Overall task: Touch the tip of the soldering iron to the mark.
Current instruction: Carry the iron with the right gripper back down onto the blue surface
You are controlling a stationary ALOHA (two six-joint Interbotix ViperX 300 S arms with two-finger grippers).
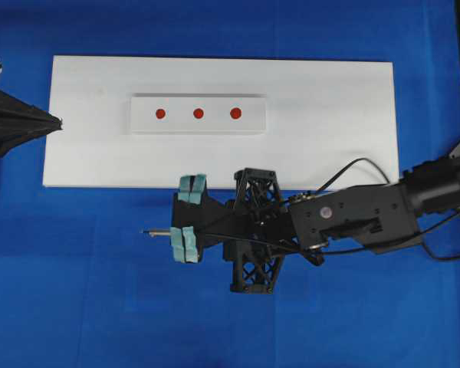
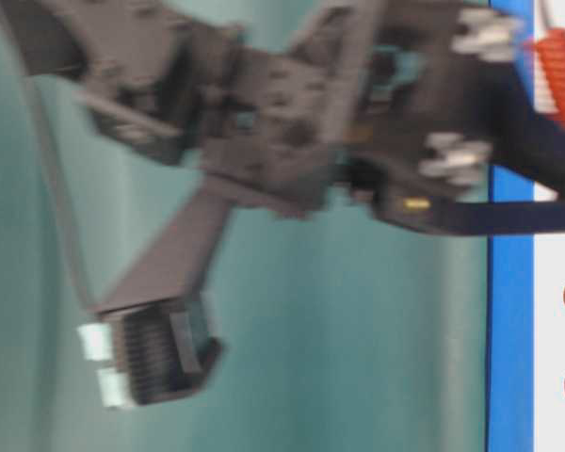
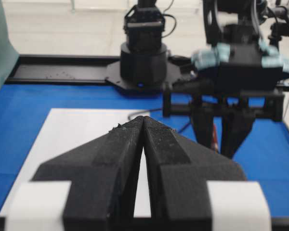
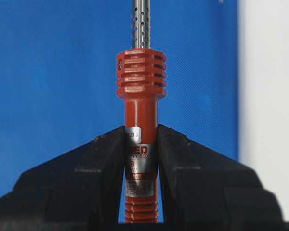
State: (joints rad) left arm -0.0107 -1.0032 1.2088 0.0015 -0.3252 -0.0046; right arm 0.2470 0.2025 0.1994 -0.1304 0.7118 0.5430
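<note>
Three red marks (image 1: pixel 198 113) sit in a row on a raised white strip (image 1: pixel 146 123) on the white board (image 1: pixel 330 146). My right gripper (image 1: pixel 188 226) (image 4: pixel 141 130) is shut on the red-orange handle of the soldering iron (image 4: pixel 141 96), and the silver shaft points left. The tip (image 1: pixel 146 232) hangs over the blue cloth, in front of the board and near the left mark's column. In the right wrist view the tip is cut off at the top. At the board's left edge my left gripper (image 1: pixel 55 123) (image 3: pixel 143 119) is shut on nothing.
Blue cloth (image 1: pixel 77 291) covers the table around the board. The iron's black cord (image 1: pixel 353 165) loops over the board's front right corner beside my right arm (image 1: pixel 368 215). The table-level view is blurred; the ribbed handle (image 2: pixel 563 80) shows there at the top right.
</note>
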